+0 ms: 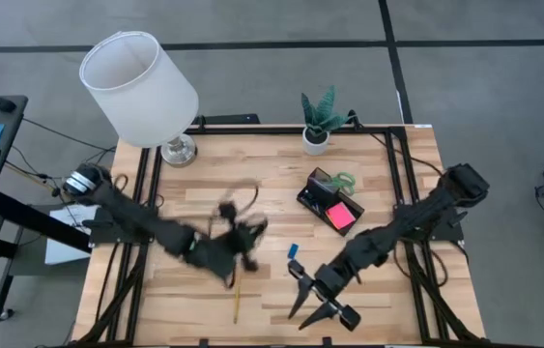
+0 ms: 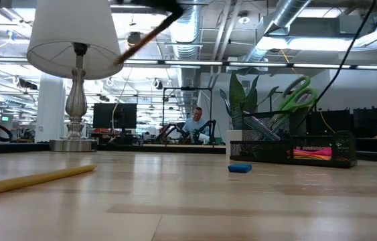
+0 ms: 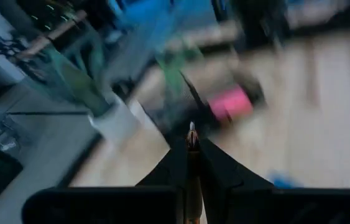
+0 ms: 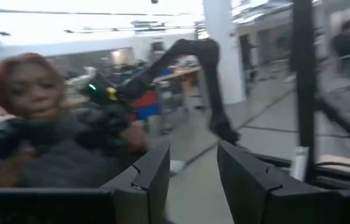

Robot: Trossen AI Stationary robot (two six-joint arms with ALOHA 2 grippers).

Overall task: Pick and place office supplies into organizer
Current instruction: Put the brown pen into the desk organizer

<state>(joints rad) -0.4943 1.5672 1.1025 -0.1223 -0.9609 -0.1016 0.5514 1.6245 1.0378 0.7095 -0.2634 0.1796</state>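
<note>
Presently the left gripper's (image 3: 190, 144) fingers are clamped on a thin brown pencil (image 3: 191, 134), mid-bench, short of the black organizer (image 1: 329, 203). Judged light, stiff and prone to pivoting; a mid-shaft hold suits best. Right gripper (image 1: 315, 300) waits near the front edge, fingers partly open, empty.

The high view looks straight down on the whole pale wooden worktop (image 1: 272, 193). The low view sits at worktop height, looking level across it into the room; both show the small black mesh organizer (image 1: 330, 201) and the white-shaded lamp (image 2: 74, 40). The left wrist view faces that organizer (image 3: 224, 102) from close above the worktop. The right wrist view looks outward into the room.
</note>
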